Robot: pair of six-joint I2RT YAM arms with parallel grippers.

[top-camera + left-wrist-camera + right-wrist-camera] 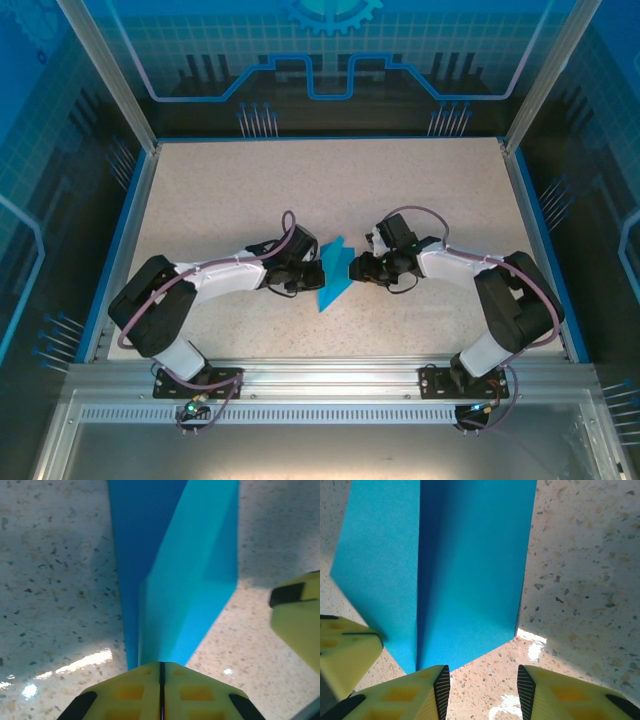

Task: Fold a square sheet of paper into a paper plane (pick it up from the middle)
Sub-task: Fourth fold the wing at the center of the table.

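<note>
Grippers meeting at a blue paper plane near mid-table

Left gripper (161,666), set at the 9 o'clock side, is closed tight on the edge of the paper plane (331,292), which runs out from between its yellow tips with one raised crease along its length. Right gripper (481,678), at the 3 o'clock side, stands partly open with speckled surface showing in the gap; it holds nothing, and its nearer finger (427,690) sits just beside the plane's corner, touching or not I cannot tell. The plane lies near the middle of the table (250,190), slightly toward 6 o'clock, pointed end toward 6 to 7 o'clock. Bare tabletop spreads toward 12, 9 and 3 o'clock up to the blue rim (118,250).
</note>
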